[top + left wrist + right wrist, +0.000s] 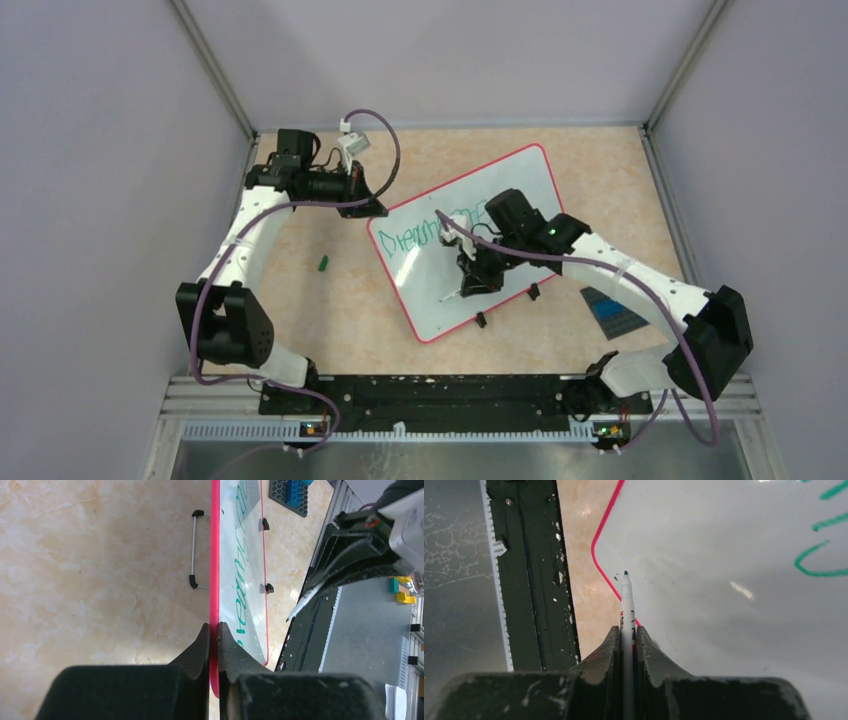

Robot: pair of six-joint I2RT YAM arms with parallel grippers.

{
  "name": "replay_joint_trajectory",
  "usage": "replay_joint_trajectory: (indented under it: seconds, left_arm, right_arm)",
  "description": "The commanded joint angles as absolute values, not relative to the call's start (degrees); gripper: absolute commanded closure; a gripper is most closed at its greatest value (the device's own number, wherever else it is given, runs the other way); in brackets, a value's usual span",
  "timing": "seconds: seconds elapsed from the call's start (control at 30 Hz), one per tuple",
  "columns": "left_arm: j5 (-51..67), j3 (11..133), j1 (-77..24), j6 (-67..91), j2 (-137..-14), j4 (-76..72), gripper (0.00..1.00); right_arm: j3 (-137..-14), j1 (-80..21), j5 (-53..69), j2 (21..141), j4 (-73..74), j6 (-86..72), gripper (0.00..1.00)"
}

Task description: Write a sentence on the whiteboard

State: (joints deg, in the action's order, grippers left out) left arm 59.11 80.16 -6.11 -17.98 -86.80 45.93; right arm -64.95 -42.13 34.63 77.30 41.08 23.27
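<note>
The left gripper [214, 627] pinches the whiteboard [240, 580] by its red rim (green script across it); right gripper [626, 630] clamps a marker [626, 597], tip held clear of the board

White whiteboard [425, 290] with red rim and green writing, beige marbled table [330, 300], white marker [626, 605] with dark tip

Bright, even light; soft glare on the whiteboard [742, 590]; sharp focus.

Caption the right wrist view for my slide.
Right gripper clamps a marker, tip near the red-rimmed corner of the whiteboard, green writing beyond.
</note>
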Motion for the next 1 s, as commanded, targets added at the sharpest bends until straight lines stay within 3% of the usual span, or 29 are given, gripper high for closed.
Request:
replay_joint_trajectory:
  seconds: [0.0,0.4,0.97]
  left_arm:
    - [58.71,79.74,-8.09,-19.24,-89.54,48.86,1.0]
    - [57.92,79.72,-8.09,-19.32,-89.66,48.79,1.0]
    - [57.06,79.22,-8.09,-19.51,-88.58,48.82,1.0]
  right_arm:
    - [-64.53,-47.79,32.94,75.58,34.61,20.87,1.0]
    - [-63.78,-50.59,22.33,77.0,26.61,17.53,1.0]
    - [-63.62,-50.98,20.96,80.02,27.32,19.77,1.0]
